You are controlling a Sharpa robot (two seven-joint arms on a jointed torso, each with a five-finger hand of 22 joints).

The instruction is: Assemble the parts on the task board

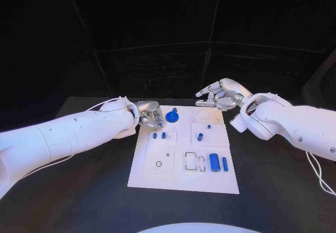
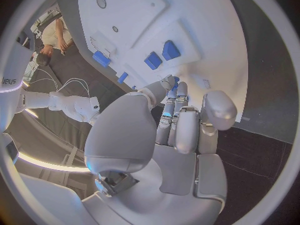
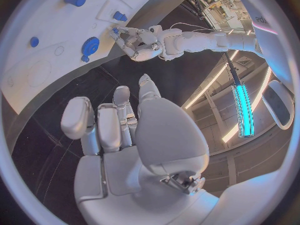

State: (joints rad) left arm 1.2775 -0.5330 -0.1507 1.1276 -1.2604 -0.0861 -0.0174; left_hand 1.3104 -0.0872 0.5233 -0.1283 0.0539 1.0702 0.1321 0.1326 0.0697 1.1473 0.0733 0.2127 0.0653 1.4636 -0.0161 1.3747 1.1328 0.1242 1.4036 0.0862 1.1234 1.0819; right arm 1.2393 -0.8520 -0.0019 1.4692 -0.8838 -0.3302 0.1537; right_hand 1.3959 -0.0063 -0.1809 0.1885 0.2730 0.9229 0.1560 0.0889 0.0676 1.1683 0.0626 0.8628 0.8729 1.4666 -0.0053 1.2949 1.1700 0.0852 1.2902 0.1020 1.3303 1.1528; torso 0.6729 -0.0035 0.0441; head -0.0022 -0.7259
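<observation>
Several blue parts (image 1: 215, 162) sit on the task board (image 1: 183, 183); left hand (image 1: 150, 115) pinches one (right hand (image 1: 218, 95) curled, empty).

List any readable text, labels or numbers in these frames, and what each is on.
No text reads in full.
Left wrist view: dark lettering on the white arm, cut off at the picture's edge, unreadable.
Right wrist view: dark lettering on a white surface at the rim, too blurred to read.
Board and blue parts: no markings legible.
</observation>
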